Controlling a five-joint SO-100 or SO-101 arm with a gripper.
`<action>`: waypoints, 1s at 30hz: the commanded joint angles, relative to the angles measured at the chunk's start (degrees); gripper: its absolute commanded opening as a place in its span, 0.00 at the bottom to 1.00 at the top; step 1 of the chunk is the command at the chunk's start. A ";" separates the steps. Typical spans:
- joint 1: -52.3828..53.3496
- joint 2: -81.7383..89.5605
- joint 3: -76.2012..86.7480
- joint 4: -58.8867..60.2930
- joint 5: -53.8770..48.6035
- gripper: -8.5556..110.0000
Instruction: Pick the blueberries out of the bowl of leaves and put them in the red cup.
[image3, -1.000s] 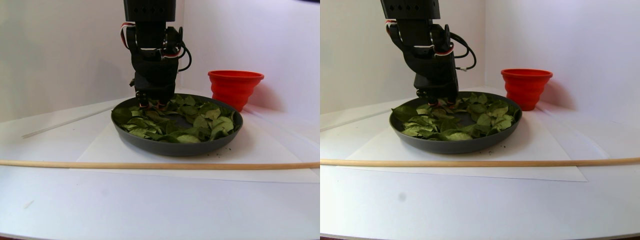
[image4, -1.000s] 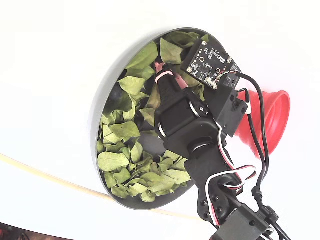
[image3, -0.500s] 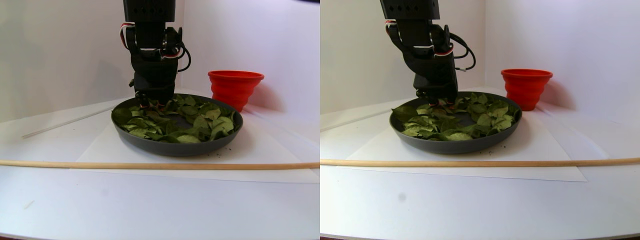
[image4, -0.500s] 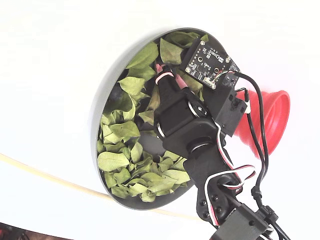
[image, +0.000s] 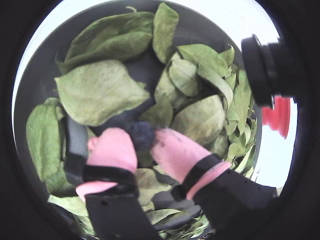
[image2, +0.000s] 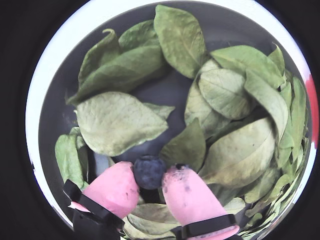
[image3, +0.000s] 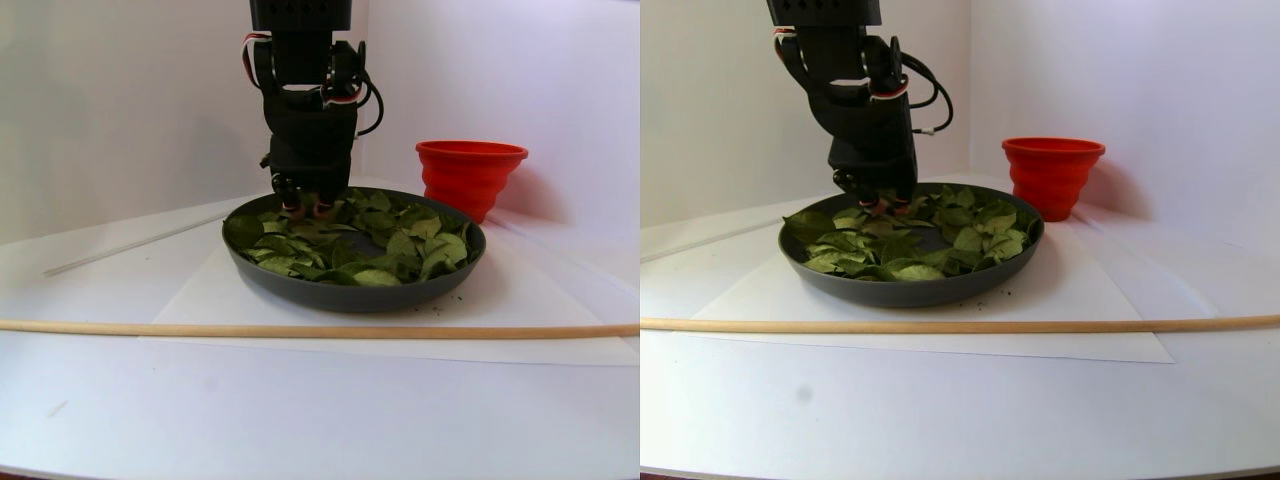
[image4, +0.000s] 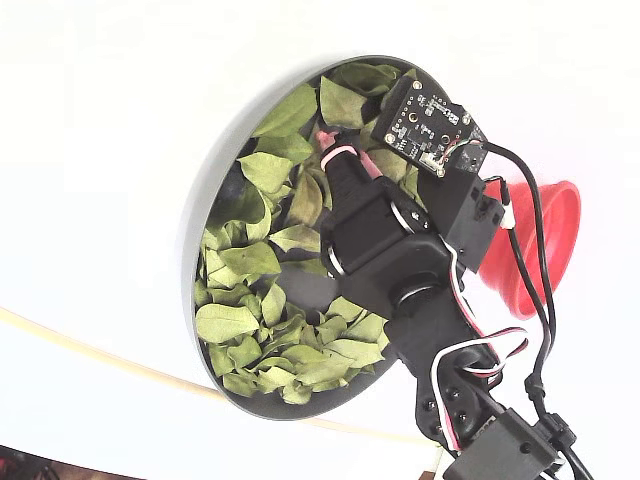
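My gripper (image2: 150, 181) has pink fingertips (image2: 117, 187) and is down inside the dark grey bowl (image2: 60, 115), near its back-left side in the stereo pair view (image3: 305, 208). The two pads press on either side of one dark blueberry (image2: 149, 171), which also shows in a wrist view (image: 141, 134). Green curled leaves (image2: 117, 122) lie all around it and cover most of the bowl (image4: 195, 235). No other blueberries show. The red cup (image3: 470, 175) stands upright just behind and right of the bowl (image3: 350, 295), and to the right in the fixed view (image4: 535, 250).
A thin wooden strip (image3: 300, 328) lies across the table in front of the bowl. A white paper sheet (image3: 200, 300) lies under the bowl. White walls stand close behind. A black camera module (image: 260, 65) juts into a wrist view.
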 joint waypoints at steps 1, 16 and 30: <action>0.18 7.03 -0.44 0.18 0.26 0.13; 1.41 12.39 2.99 3.34 -1.05 0.14; 3.87 18.54 6.24 7.65 -2.11 0.14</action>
